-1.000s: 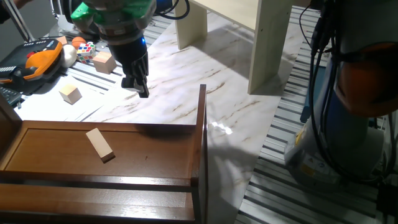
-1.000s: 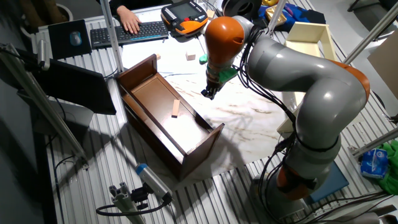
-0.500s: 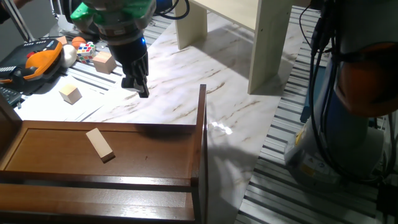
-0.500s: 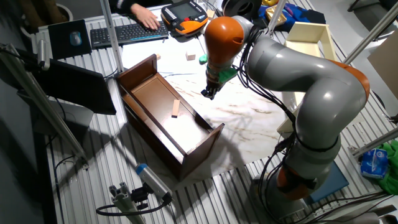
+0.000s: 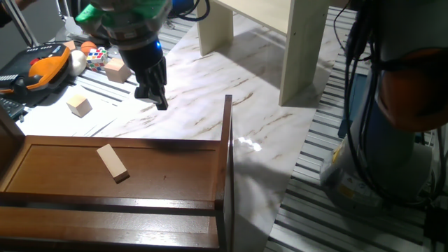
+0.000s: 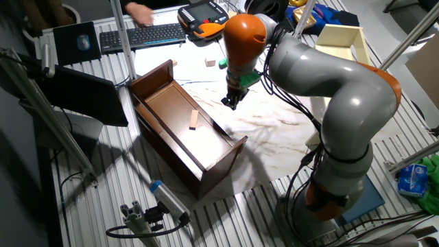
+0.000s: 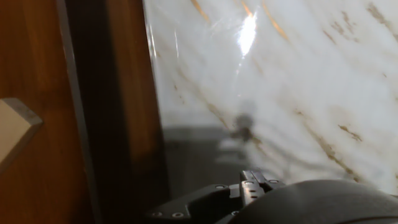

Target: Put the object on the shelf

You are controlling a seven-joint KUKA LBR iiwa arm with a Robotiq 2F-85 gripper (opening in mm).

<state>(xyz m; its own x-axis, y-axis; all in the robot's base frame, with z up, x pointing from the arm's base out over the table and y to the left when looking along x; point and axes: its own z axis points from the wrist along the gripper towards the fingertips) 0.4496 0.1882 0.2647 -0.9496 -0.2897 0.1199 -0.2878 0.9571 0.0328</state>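
While observed, status: task judged essentially complete.
Object: lay flat on shelf board.
Gripper: beyond shelf's rear edge, fingers together, holding nothing.
Remaining: none apparent.

table: white marble top (glare patch) | cream furniture legs standing on it | slatted metal tabletop

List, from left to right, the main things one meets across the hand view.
Corner of the small flat light tan wooden block → dark reddish-brown wooden shelf board → white marble-patterned table surface.
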